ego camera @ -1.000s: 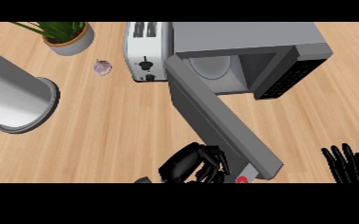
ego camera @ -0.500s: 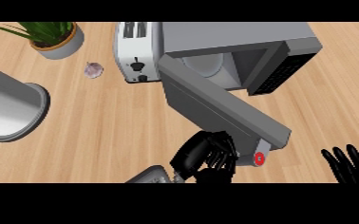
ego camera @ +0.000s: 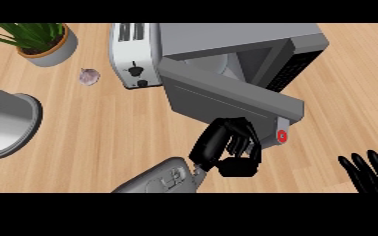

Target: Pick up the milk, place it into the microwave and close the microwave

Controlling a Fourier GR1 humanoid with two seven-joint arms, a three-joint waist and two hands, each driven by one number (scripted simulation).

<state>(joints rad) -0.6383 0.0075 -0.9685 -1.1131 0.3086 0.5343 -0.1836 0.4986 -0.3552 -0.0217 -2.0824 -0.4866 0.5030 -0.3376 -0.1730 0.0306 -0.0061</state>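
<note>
The grey microwave [ego camera: 244, 42] stands at the back of the counter with its door [ego camera: 229, 100] about half open, hinged at the left. My left hand [ego camera: 227, 144] rests against the door's outer face near its free end, beside the red button [ego camera: 281, 136], with its fingers laid on the panel and holding nothing. At the lower right edge my right hand [ego camera: 362, 172] rests open, fingers up. No milk shows on the counter. Only a pale shape [ego camera: 221, 67] shows inside the oven's cavity, and I cannot tell what it is.
A white toaster [ego camera: 133, 55] stands against the microwave's left side. A small garlic bulb [ego camera: 88, 76] lies left of it, and a potted plant [ego camera: 40, 40] stands in the back left corner. A large grey metal pot [ego camera: 15, 122] sits at the left edge.
The microwave door has swung from wide open to about half open. My left hand has moved up and right along with it. The right hand has stayed at the lower right edge.
</note>
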